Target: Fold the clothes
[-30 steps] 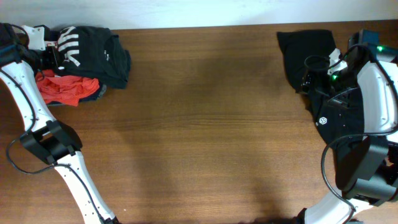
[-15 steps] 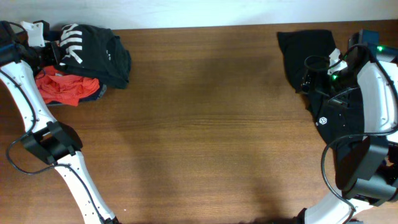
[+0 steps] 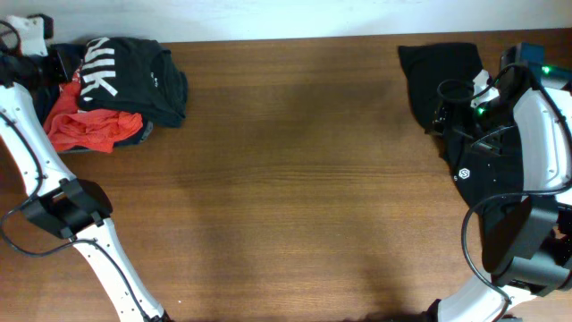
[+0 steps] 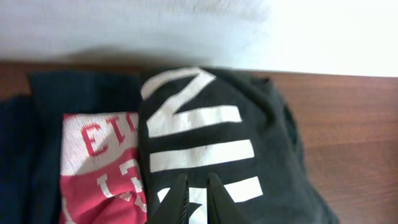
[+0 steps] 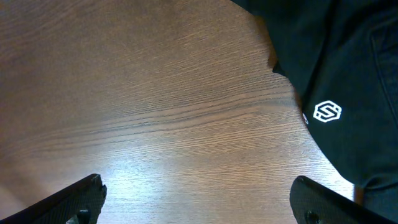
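A black shirt with white block lettering [image 3: 143, 80] lies bunched at the far left corner, partly over a red garment [image 3: 89, 130]. My left gripper [image 3: 67, 72] is at the shirt's left edge. In the left wrist view its fingers [image 4: 198, 199] are closed together, empty, above the lettered shirt [image 4: 261, 124], next to the red garment [image 4: 93, 162]. A second black shirt [image 3: 447, 67] with a small round white logo [image 3: 464, 174] lies at the far right, partly under my right arm. My right gripper [image 5: 199, 205] is wide open and empty over bare wood, left of that shirt [image 5: 348, 62].
The brown wooden table [image 3: 295, 179] stretches between the two piles. A white wall runs along the far edge [image 4: 249, 31]. Dark navy cloth [image 4: 31, 137] lies under the red garment. Both arm bases stand at the near corners.
My left gripper has moved up and to the left, away from the lettered shirt, and the lettering now lies more spread out. The right arm has not moved.
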{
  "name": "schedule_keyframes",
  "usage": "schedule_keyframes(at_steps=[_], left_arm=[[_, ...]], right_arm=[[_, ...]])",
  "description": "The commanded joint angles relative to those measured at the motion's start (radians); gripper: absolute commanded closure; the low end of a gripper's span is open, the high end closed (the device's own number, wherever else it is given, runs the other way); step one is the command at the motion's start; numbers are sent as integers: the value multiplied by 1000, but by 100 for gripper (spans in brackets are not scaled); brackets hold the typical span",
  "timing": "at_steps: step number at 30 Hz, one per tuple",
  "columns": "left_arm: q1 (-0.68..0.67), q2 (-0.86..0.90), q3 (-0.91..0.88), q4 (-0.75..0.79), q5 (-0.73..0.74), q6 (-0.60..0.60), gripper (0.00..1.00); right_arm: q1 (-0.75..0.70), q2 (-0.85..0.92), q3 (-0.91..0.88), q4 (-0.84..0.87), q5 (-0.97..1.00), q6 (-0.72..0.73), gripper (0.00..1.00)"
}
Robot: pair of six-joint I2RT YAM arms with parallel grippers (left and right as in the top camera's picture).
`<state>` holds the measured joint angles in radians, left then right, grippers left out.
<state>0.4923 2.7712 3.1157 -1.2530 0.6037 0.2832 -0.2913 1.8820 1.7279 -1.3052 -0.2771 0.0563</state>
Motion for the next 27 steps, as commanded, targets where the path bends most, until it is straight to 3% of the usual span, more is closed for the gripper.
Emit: schedule_keyframes(at_steps=[1, 6, 11, 19, 27], left_arm=[[5, -62, 23, -5, -6, -10, 95], [10, -62, 23, -10, -9, -10, 95], [-8, -62, 20, -74, -8, 17, 86], [-128, -72, 21, -175, -9, 77, 83], [-418, -74, 21, -268, -335, 100, 76]], right_arm=[[3, -22, 15, -1, -2, 4, 1], [3, -22, 15, -1, -2, 4, 1], [3, -22, 15, 3, -3, 4, 1], [4, -22, 15, 47, -37, 4, 1], [3, -8, 15, 121, -36, 0, 1]])
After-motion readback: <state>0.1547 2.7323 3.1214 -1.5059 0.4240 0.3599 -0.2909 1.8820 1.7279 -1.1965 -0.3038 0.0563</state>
